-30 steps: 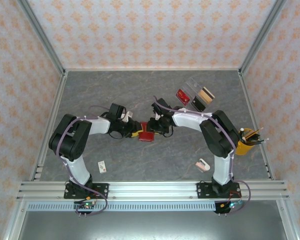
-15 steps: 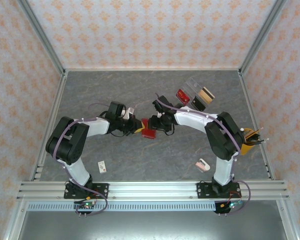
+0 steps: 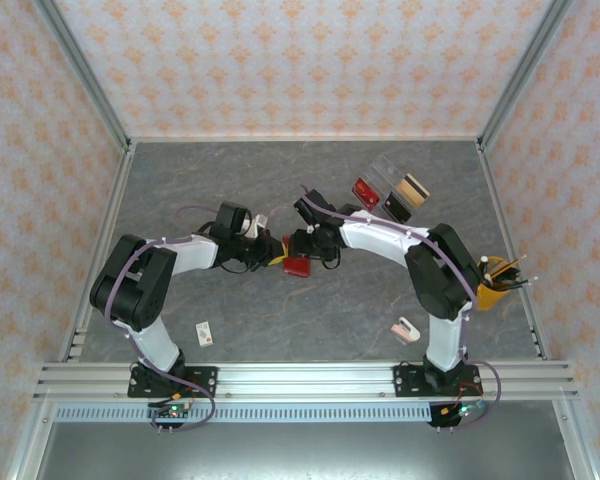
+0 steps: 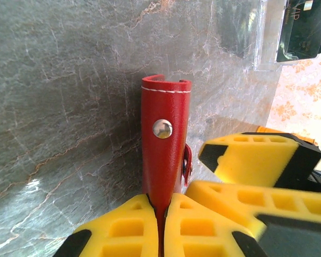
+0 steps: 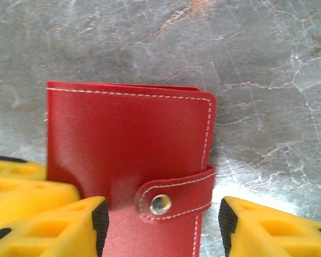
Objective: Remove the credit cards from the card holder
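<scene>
Left tool (image 4: 161,210): fingers closed on the near edge of the card holder (image 5: 128,139), which is seen edge-on from the left wrist, its spine pointing to 12 o'clock.

Right tool (image 5: 161,217): fingers spread, one on each side of the holder's lower part. A gap of bare counter (image 3: 230,190) is seen between the holder and the finger at 3 o'clock. Nothing is clamped by this tool.

Card holder: folded shut, the strap wrapped round from the 3 o'clock edge and snapped down by its metal stud (image 5: 160,204). In the top view the holder is found near the counter's middle, between the two tools, which meet there from 9 and 3 o'clock. Contact with the counter cannot be told.

Further out, at 1 o'clock from the holder: clear tray (image 3: 385,168), with a yellowish-tan credit card (image 3: 413,187), a dark card (image 3: 397,207) and a red credit card at or beside it. Exact compartments cannot be told.

At 3 to 4 o'clock, near the counter's edge: yellow cup (image 3: 492,293) holding pens.

At 4 o'clock: small pink-white item (image 3: 407,328).

At 8 o'clock: small white card (image 3: 205,332) with a red mark.
</scene>
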Robot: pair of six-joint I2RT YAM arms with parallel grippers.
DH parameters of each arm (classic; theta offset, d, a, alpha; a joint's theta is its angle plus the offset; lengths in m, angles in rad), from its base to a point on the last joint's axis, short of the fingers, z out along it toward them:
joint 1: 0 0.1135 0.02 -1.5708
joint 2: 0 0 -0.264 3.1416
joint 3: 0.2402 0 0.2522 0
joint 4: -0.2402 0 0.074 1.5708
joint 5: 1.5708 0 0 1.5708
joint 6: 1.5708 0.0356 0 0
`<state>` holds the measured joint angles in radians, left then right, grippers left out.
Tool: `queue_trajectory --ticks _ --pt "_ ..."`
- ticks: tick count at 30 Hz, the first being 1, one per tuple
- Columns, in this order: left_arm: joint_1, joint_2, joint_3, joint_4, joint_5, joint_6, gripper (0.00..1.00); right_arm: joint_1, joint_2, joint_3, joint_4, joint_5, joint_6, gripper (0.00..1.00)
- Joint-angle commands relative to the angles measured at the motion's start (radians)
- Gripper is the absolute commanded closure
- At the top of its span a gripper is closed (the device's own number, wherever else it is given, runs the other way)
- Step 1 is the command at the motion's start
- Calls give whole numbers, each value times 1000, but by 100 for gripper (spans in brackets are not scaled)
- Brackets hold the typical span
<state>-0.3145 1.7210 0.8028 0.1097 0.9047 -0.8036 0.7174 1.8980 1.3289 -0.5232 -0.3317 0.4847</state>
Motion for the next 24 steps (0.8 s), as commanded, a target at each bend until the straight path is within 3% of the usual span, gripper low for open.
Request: queue_trajectory --ticks 1,5,10,14,18,24 --pt "-5 -35 -3 -15 -12 17 100 1 26 22 -65 65 16 45" --pt "-5 -44 1 -35 -34 28 100 1 28 5 -83 136 23 49" --pt "-4 -54 4 -84 -94 39 100 -8 -10 -25 -125 319 69 56" --pt "-5 -47 8 -100 -104 46 100 -18 -45 -50 -133 377 103 60" --pt "-5 -37 7 -98 -107 43 100 -19 -47 -47 -117 341 96 63" --pt "-5 -36 8 -98 -101 41 100 -22 -38 -48 -9 121 56 62"
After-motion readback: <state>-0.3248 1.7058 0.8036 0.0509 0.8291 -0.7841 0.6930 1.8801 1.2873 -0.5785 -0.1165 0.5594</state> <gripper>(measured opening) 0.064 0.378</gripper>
